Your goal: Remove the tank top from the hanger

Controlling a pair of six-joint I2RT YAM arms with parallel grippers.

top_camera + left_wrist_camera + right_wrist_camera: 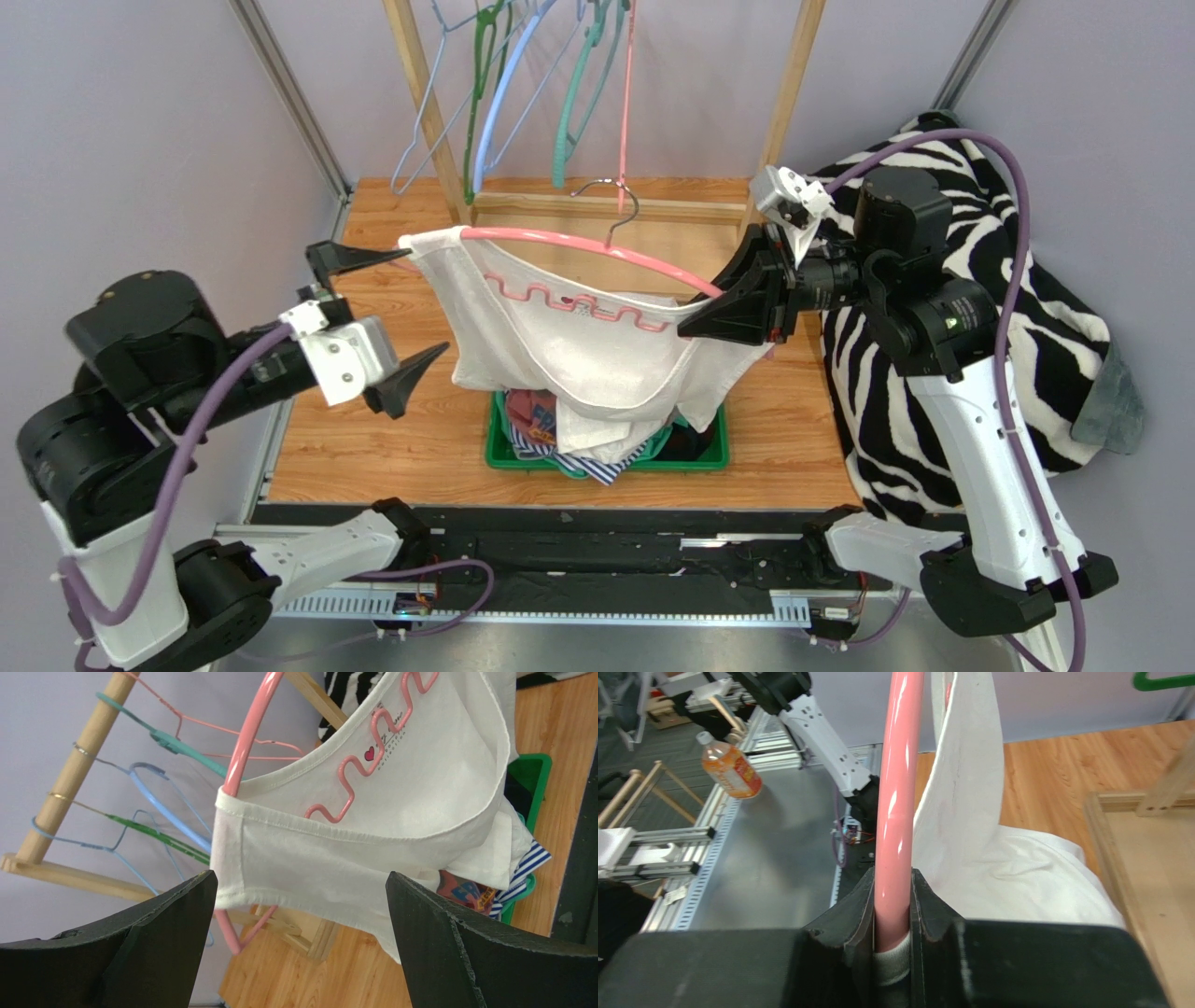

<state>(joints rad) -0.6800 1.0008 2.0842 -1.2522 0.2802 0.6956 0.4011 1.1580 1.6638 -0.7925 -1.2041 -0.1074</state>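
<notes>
A white tank top (pixel 589 343) hangs on a pink hanger (pixel 589 252), held in mid-air over the table. My right gripper (pixel 723 311) is shut on the hanger's right end, the pink bar (pixel 898 812) clamped between its fingers with a bit of white strap. My left gripper (pixel 376 325) is open, its fingers spread around the tank top's left shoulder without touching it. In the left wrist view the tank top (pixel 365 833) and pink hanger (pixel 246 749) sit between the open fingers (pixel 175 917).
A green bin (pixel 701 445) with colourful clothes sits under the tank top. A wooden rack (pixel 421 98) at the back holds several spare hangers. A zebra-print cloth (pixel 982 308) lies at the right. A bottle (pixel 731 766) shows off the table.
</notes>
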